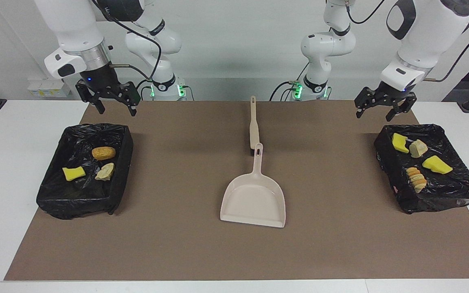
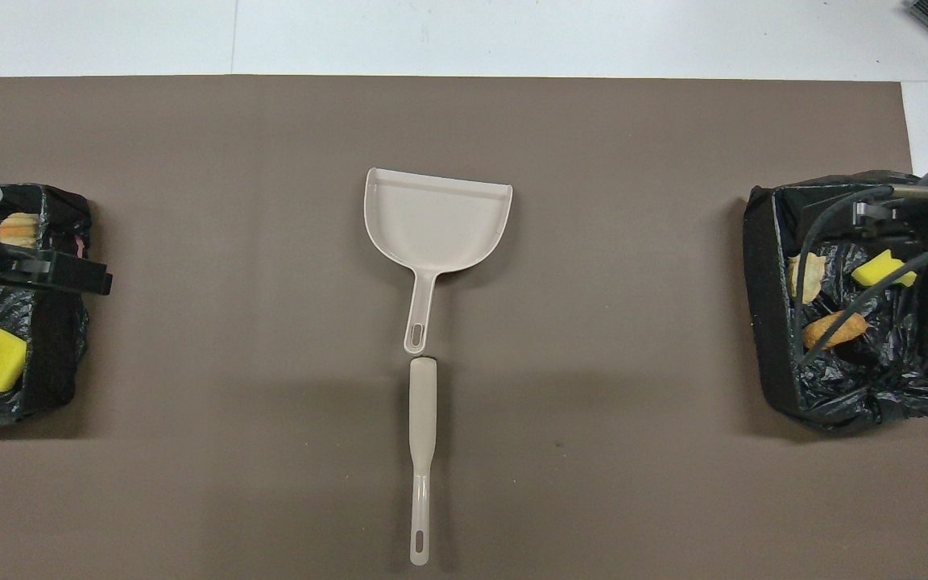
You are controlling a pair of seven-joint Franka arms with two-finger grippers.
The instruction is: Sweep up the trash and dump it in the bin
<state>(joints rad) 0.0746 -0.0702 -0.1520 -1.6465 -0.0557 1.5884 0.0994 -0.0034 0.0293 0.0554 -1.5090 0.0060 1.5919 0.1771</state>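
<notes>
The trash is seen inside two black-lined bins at either end of the bench. Both the left gripper and right gripper are held raised, fingers spread and empty.

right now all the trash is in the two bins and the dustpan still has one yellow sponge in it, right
Not quite: the dustpan is empty, as the facing view shows. All the trash does lie in the two bins, three pieces in one and four in the other.

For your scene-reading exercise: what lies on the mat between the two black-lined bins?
Between the bins, the beige dustpan and, nearer the robots, the brush, end to end; clearest in the facing view.
</notes>
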